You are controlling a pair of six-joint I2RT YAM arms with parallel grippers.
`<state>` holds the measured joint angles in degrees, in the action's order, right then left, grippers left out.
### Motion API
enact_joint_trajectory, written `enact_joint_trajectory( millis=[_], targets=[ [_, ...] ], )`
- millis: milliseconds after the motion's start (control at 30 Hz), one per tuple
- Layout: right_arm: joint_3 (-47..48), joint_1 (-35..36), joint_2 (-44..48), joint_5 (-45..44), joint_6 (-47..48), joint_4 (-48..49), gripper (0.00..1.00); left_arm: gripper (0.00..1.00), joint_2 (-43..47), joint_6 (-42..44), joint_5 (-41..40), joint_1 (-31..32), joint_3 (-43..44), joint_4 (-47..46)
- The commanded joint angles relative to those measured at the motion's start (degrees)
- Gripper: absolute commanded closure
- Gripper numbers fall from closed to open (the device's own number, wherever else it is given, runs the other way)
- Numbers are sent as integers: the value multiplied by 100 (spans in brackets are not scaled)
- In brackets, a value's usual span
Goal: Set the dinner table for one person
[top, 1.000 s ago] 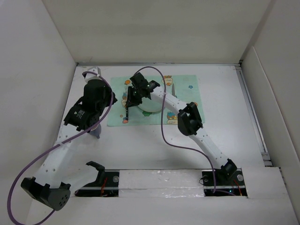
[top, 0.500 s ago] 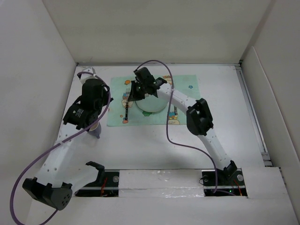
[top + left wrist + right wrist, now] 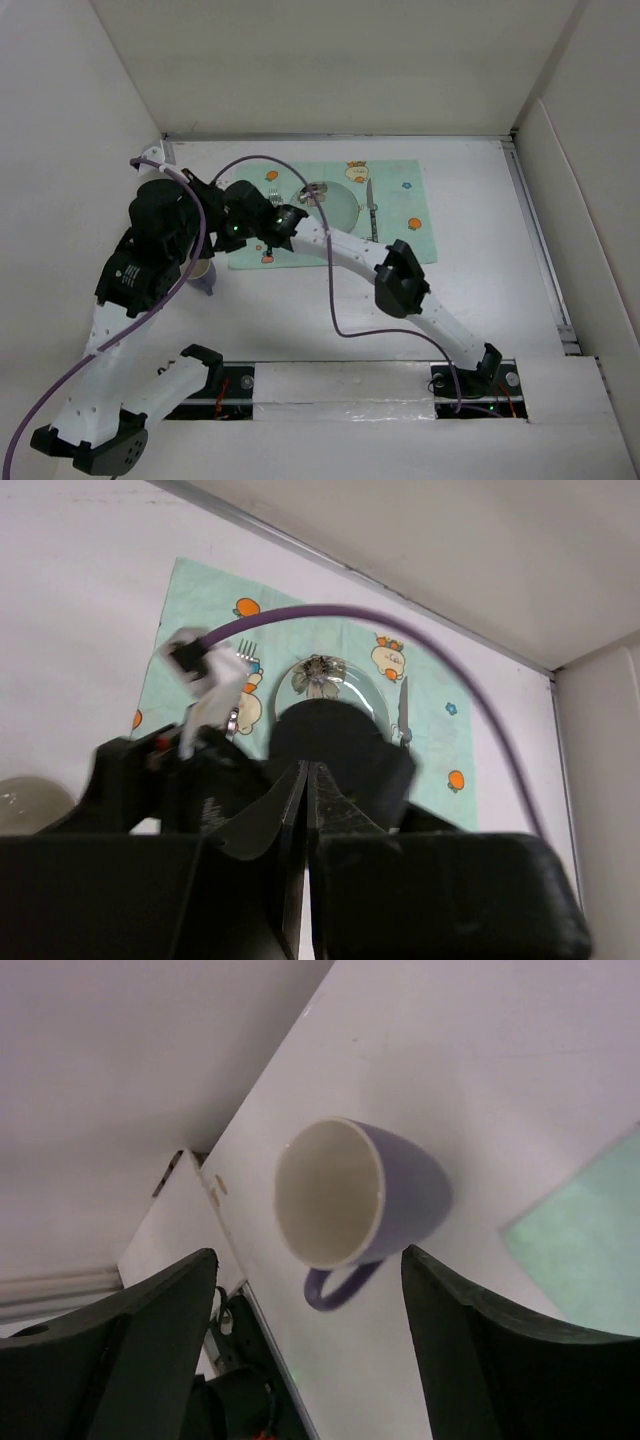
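Purple mug stands upright on the white dinner table, just off the near left corner of the placemat. Your right gripper hangs over it, fingers spread wide and touching nothing. Come down squarely, one finger inside the rim and away from the handle, then close gently. Mind the left gripper, pinched together and empty, crowding close. Farther back, plate, fork and knife lie on the placemat.
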<state>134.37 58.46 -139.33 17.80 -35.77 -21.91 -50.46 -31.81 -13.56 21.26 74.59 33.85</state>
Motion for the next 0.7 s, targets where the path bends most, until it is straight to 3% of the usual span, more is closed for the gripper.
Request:
enact_joint_trajectory(
  millis=[0, 100, 300, 367, 533, 667],
  targets=[
    [993, 78, -585, -181, -52, -252, 19, 100, 150, -9, 56, -16, 249, 131],
    [1382, 140, -947, -356, -281, -165, 17, 100, 168, -9, 143, -16, 223, 315],
    [1154, 140, -1132, -770, -360, -270, 19, 99, 404, 52, 179, -16, 12, 342],
    [1048, 140, -1202, -743, -396, -278, 23, 99, 431, 87, 144, -16, -67, 307],
    [951, 192, -1264, -656, -475, -296, 48, 97, 475, 202, -102, 176, -111, 272],
    [855, 192, -1263, -541, -431, -375, 49, 95, 502, 289, -278, 230, -137, 254]
  ],
)
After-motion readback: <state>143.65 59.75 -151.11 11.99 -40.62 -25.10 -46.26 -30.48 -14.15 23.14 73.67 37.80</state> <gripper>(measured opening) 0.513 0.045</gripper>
